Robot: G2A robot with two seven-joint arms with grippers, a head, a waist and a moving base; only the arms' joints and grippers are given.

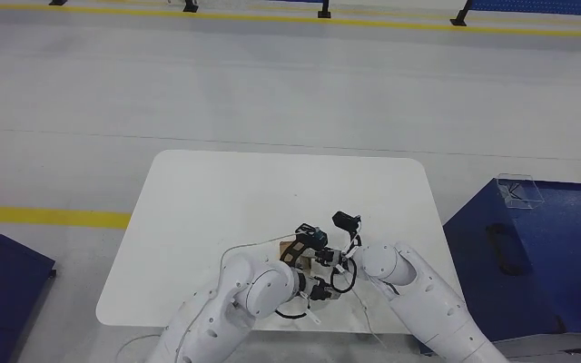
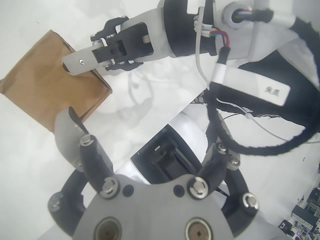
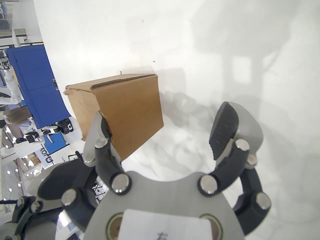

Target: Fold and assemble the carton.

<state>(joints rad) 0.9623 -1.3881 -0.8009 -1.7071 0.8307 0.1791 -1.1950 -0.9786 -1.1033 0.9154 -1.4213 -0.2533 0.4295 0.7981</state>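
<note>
Right gripper [image 3: 161, 112] and left gripper [image 2: 140, 122] are wide open, holding nothing, one right finger at the carton [image 3: 125, 106]. Best to brace one side and press squarely.

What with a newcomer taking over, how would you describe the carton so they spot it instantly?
Start at the white table and go to its edge nearest the robot. There sits the carton, with the open right gripper touching it. It is the only brown cardboard thing among white and black robot parts.
</note>
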